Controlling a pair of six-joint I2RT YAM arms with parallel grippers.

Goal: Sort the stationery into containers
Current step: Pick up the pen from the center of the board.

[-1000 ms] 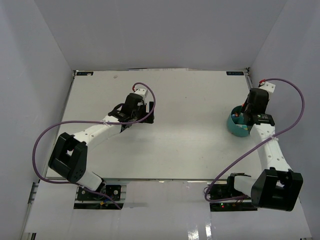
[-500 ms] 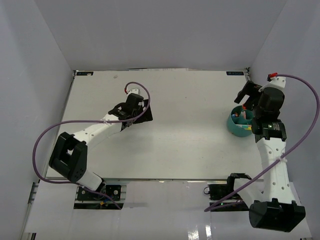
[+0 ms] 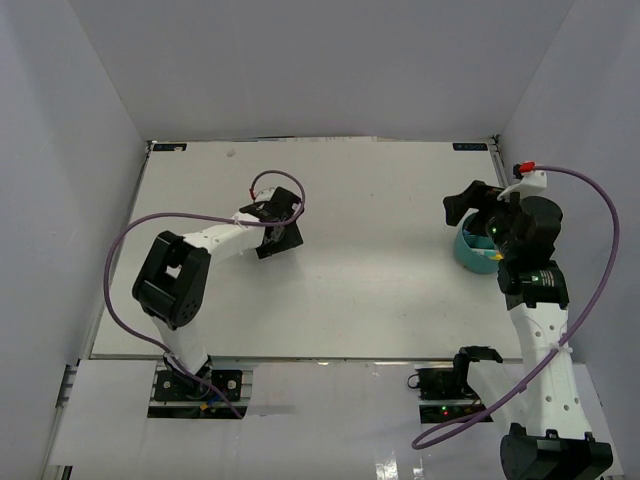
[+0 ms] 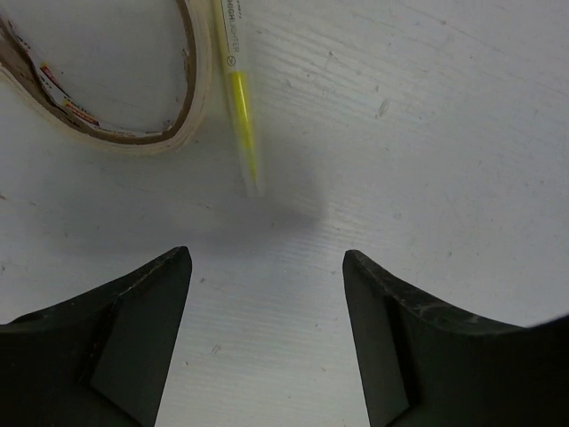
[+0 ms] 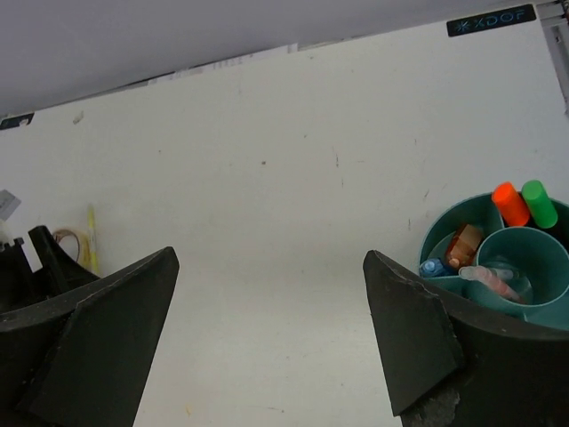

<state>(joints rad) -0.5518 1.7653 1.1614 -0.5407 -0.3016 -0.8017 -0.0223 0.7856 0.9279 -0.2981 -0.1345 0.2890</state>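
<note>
- Currently the teal cup (image 5: 438, 237) stands at the right side of the table (image 3: 380, 300), with a round inner well and a divided outer ring.
- From the right wrist view I can see an orange cap (image 5: 509, 203) and a green cap (image 5: 538, 203) side by side in the far ring compartment. A brown piece (image 5: 462, 246) and a light blue piece (image 5: 433, 266) sit in the ring compartment to their left.
- A salmon pink pen (image 5: 484, 277) lies at the inner well's rim; I cannot tell which compartment holds it.
- Far left of the cup, a clear-barrelled yellow highlighter (image 4: 240, 98) lies flat on the table just beside a beige loop (image 4: 133, 138). I cannot tell whether they touch.
- The left hand (image 4: 267, 258) hangs over the table on the near side of those two, fingers spread wide, gripping nothing.
- The right hand (image 5: 267, 258) is raised to the left of the cup, fingers wide apart, holding nothing.
- The cup is cut off at the right wrist picture's lower right edge, and the loop is cut off at the left wrist picture's top and left edges.
- In the top view the right arm covers much of the cup, and the left arm hides the highlighter and loop. Only the wrist views show them.
</note>
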